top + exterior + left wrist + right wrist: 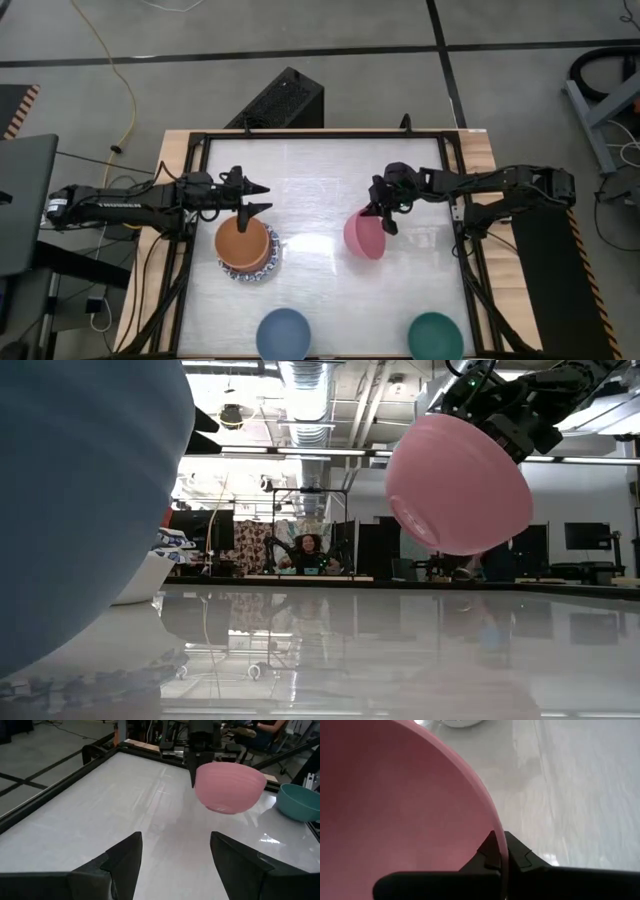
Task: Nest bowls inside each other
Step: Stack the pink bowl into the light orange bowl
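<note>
A pink bowl (364,236) hangs above the table's middle right with my right gripper (386,220) shut on it; it also shows in the low view (458,482) and the left wrist view (229,787). An orange bowl (244,243) sits on top of a stack whose lowest visible bowl is white with a blue-patterned rim (250,274). My left gripper (266,197) stands open just beyond the stack's far rim, with nothing between its fingers (125,865). A blue bowl (283,333) and a dark green bowl (435,336) rest on the table near the front edge. My right gripper pinches the pink bowl's rim (500,854) with one finger inside the bowl and one outside. The fingers come slanting down from the table's far right. The bowl is lifted clear of the table and tilted, its rounded bottom (450,520) toward the left arm.
A black frame (190,200) runs round the white tabletop. Bare table lies between the stack and the pink bowl. In the low view the blue bowl (80,490) fills the left side. A person (308,550) sits beyond the table's far edge.
</note>
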You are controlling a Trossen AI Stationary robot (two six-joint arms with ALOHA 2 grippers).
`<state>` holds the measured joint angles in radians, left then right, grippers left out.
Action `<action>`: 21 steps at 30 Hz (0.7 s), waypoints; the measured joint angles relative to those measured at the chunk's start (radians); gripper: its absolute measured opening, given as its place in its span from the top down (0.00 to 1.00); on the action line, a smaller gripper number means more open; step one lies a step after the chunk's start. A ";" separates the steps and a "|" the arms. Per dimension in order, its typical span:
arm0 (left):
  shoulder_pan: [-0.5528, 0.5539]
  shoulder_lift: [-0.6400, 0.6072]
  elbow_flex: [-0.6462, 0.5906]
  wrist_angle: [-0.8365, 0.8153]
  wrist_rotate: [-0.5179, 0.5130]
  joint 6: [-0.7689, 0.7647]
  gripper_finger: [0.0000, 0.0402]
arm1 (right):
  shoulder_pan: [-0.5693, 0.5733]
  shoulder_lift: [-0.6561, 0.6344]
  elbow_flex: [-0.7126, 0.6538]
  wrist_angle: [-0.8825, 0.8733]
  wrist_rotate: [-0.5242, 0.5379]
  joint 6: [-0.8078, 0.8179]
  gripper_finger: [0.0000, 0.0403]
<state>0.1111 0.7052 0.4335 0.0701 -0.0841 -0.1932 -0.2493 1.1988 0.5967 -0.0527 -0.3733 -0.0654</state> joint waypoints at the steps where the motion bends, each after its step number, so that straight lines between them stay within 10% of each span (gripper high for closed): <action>1: 0.000 0.000 0.000 0.000 0.000 0.000 0.44 | -0.001 0.000 0.000 0.004 0.000 -0.005 0.97; 21: 0.000 0.000 0.000 0.066 -0.027 0.102 0.44 | 0.043 0.000 0.000 0.076 -0.001 -0.002 0.97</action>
<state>0.1112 0.7049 0.4335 0.1358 -0.1107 -0.0909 -0.2067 1.1986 0.5968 0.0235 -0.3739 -0.0678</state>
